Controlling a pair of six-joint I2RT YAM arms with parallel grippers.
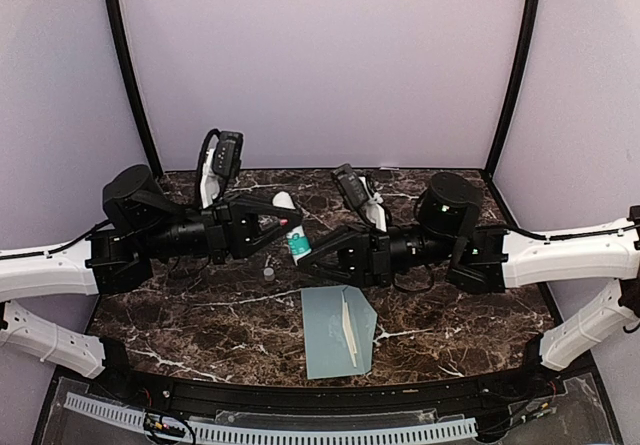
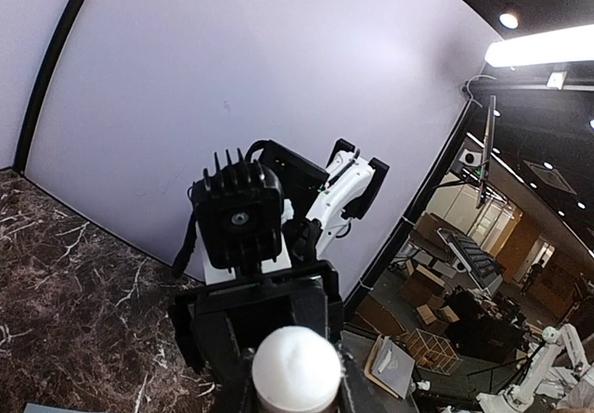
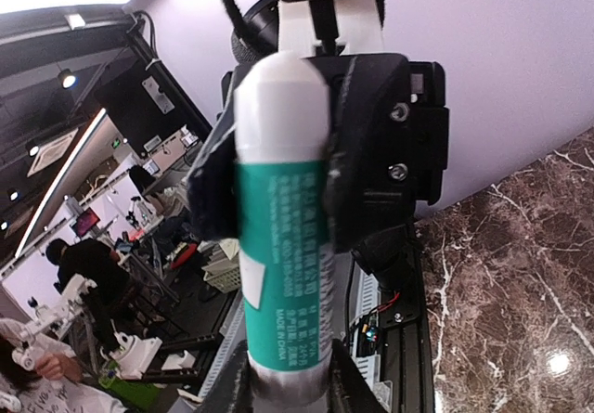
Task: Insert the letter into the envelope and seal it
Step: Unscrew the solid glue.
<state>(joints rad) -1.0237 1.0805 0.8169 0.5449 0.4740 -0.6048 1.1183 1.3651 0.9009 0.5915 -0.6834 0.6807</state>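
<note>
Glue stick [image 3: 283, 246], one, between left gripper [image 1: 282, 213] and right gripper [image 1: 306, 255] (one envelope [image 1: 325, 337]).

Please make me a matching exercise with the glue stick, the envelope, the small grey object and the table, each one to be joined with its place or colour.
Things:
1. glue stick
2. envelope
3. small grey object
4. table

Descriptions:
A. dark brown marble pattern
B. flat on the table, near its front edge
C. in the air, gripped by the jaws of both arms
D. on the table, left of the envelope

Pairs: 1-C, 2-B, 3-D, 4-A
</note>
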